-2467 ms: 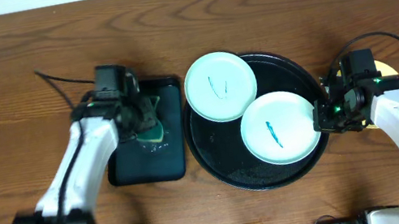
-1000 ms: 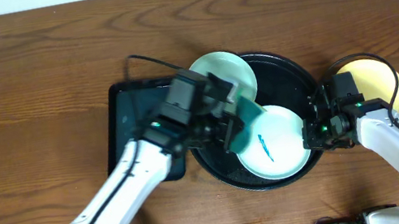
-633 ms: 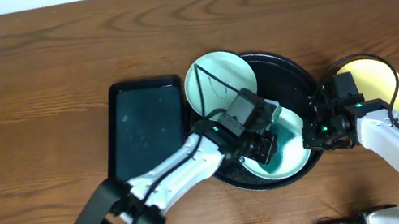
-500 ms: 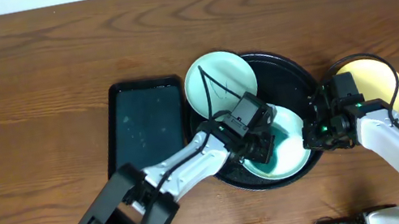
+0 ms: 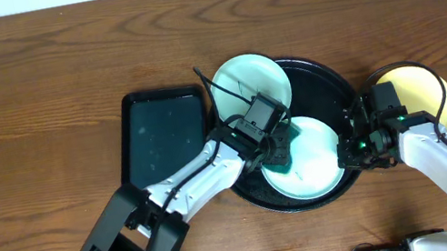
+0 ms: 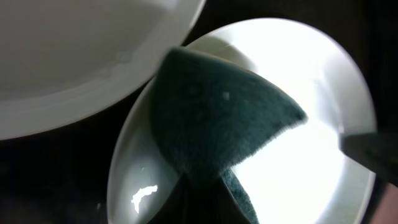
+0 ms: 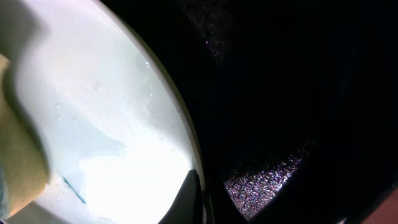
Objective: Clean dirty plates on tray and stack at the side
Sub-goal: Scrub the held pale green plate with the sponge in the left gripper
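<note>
The white plate point(image 5: 309, 166) lies in the round black tray point(image 5: 328, 89). My left gripper point(image 5: 273, 142) is shut on a dark green sponge point(image 5: 286, 142) and presses it on the plate's upper left part. In the left wrist view the sponge point(image 6: 217, 118) covers much of the plate point(image 6: 305, 162). My right gripper point(image 5: 351, 151) is shut on the white plate's right rim, and its finger point(image 7: 188, 194) lies over the rim point(image 7: 180, 124). A short teal mark point(image 7: 73, 190) shows on the plate. The mint plate point(image 5: 249, 87) leans on the tray's upper left rim. The yellow plate point(image 5: 421, 95) lies on the table at the right.
A smaller rectangular black tray point(image 5: 163, 136) lies left of the round tray, under my left arm's path. My right arm crosses over the yellow plate. The table is brown wood, with its far edge along the top of the overhead view.
My left gripper carried the sponge from the rectangular tray to the white plate and has now slid it up and left. My right gripper was already shut on the plate's rim and holds it.
</note>
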Available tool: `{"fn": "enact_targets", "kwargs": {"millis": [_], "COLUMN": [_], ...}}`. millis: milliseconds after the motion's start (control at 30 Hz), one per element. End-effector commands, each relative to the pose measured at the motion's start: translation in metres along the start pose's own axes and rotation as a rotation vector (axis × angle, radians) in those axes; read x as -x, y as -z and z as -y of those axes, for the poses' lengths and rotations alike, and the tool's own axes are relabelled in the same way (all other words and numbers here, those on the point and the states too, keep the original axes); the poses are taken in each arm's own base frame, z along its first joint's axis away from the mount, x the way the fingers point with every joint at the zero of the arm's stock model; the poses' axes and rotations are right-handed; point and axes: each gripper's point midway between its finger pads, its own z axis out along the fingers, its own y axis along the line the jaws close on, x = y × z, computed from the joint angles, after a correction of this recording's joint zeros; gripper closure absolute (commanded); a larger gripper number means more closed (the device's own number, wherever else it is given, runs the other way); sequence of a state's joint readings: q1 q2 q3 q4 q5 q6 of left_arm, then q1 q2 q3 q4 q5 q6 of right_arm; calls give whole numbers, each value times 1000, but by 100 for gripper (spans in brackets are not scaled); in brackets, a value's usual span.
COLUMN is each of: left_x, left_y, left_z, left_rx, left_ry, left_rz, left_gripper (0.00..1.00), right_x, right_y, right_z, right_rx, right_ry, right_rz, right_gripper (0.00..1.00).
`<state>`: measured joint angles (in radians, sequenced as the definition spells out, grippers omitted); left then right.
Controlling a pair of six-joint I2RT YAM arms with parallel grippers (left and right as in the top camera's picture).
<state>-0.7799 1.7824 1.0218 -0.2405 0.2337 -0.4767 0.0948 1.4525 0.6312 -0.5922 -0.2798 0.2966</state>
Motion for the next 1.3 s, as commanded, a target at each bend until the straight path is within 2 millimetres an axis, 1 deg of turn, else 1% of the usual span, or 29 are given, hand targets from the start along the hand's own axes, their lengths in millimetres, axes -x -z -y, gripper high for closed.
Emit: {"fn": "enact_targets", "kwargs": {"millis": [0, 133, 200, 267, 400, 467, 500, 567, 600, 633, 667, 733, 767, 833, 867, 933, 1000, 1100, 1167, 1267], "left_x": [3, -20, -27, -32, -36, -33, -29, -19, -13, -8, -2, 9, 20, 29, 31, 32, 32, 31, 31, 33], "left_y": [20, 12, 6, -2, -20, -26, -27, -23, -19, -15, -10, 0, 14, 30, 40, 62, 81, 105, 118, 134], "left_z": [30, 51, 56, 51, 45, 31, 17, -7, -16, -21, -25, -25, -20, -4, 7, 22, 24, 13, -5, -38], "left_rx": [-79, -98, -89, -49, -29, 36, 107, 230, 272, 290, 300, 293, 274, 208, 161, 94, 88, 108, 138, 186], "left_ry": [-24, -85, -104, -81, -65, -87, -92, -85, -79, -71, -60, -48, -43, -62, -70, -74, -75, -51, -11, 69], "left_rz": [26, -16, -27, -32, -50, -28, -2, 50, 72, 85, 97, 120, 148, 168, 177, 191, 211, 220, 216, 202], "left_gripper": [93, 92, 92, 92, 92, 92, 92, 92, 92, 92, 92, 92, 92, 92, 92, 92, 92, 92, 92, 92], "right_x": [-7, -7, -7, -7, -7, -7, -8, -8, -8, -8, -8, -8, -9, -9, -8, -4, 0, 8, 15, 30], "right_y": [-4, -4, -4, -4, -4, -4, -4, -4, -4, -4, -4, -4, -4, -4, -4, -4, -4, 1, 9, 27], "right_z": [8, 8, 8, 8, 8, 8, 8, 8, 8, 7, 7, 7, 8, 9, 10, 10, 8, 2, -2, -9], "right_rx": [-42, -41, -41, -42, -42, -42, -42, -40, -37, -35, -35, -36, -37, -43, -53, -54, -42, -23, -15, -9], "right_ry": [-4, -4, -4, -4, -4, -5, -5, -8, -9, -8, -8, -9, -10, -24, -35, -38, -33, -7, 16, 35], "right_rz": [-15, -16, -16, -16, -18, -18, -19, -19, -19, -20, -21, -22, -25, -22, -18, -3, 14, 45, 77, 156], "right_gripper": [99, 99, 99, 99, 99, 99, 99, 99, 99, 99, 99, 99, 99, 99, 99, 99, 99, 99, 99, 99]}}
